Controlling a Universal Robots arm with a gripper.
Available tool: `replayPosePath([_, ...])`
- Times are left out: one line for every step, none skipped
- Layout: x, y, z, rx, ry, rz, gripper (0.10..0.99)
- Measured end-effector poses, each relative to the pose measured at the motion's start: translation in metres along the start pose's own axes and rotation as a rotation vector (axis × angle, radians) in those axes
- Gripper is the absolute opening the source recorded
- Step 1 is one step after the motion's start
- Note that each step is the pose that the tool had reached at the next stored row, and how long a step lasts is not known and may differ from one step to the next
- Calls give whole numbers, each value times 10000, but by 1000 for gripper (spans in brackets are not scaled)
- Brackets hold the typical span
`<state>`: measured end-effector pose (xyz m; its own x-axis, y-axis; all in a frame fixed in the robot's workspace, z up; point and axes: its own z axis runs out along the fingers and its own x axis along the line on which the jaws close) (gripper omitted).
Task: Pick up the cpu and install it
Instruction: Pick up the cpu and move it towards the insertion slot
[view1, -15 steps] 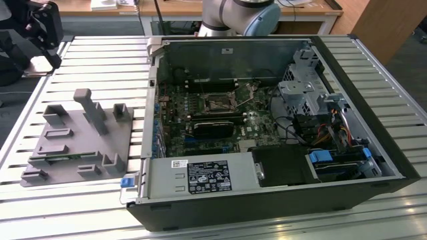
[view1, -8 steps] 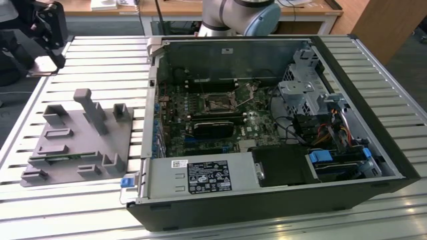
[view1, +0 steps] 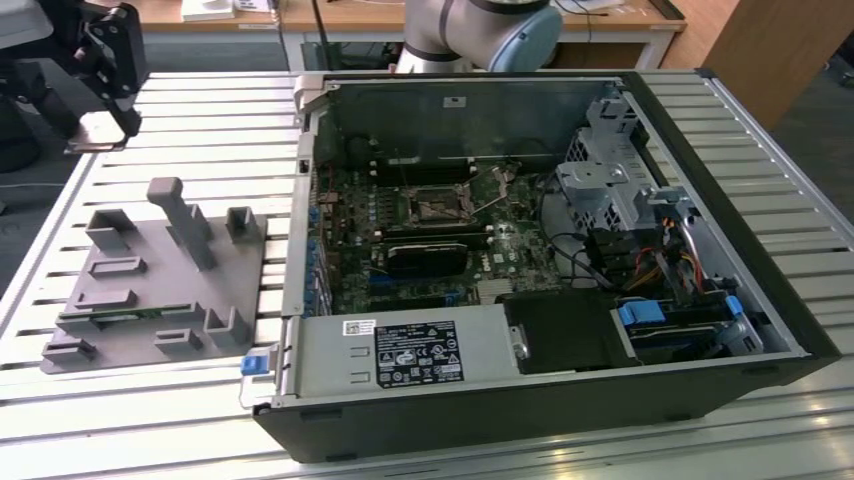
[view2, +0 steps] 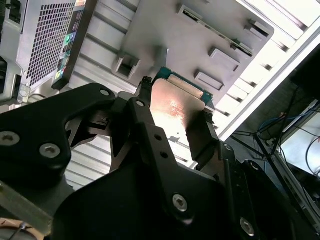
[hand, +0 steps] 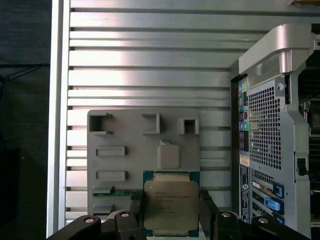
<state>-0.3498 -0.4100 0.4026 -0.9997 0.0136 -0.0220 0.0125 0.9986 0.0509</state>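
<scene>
2 black fingers (hand: 135, 201) of the gripper (view2: 175, 112) clamp the cpu (hand: 171, 205) by its edges above the grey tray (hand: 125, 135); that thin hold could let it tilt and seat crooked in the socket (view1: 434, 208).

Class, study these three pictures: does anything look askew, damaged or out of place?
Nothing stands out. The silvery square cpu sits straight in the black gripper, clear of the grey plastic tray.
</scene>
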Motion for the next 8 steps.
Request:
replayPosePath([-10,0,0,0,0,0,533])
replayPosePath([-20,0,1,0,-1,0,533])
replayPosePath([-31,0,1,0,0,0,533])
replayPosePath([-43,1,1,0,0,1,533])
replayPosePath([-56,1,1,0,0,0,533])
replayPosePath([-69,1,2,-1,-1,0,533])
replayPosePath([-82,1,2,0,0,0,533])
replayPosePath([-94,1,2,0,0,0,533])
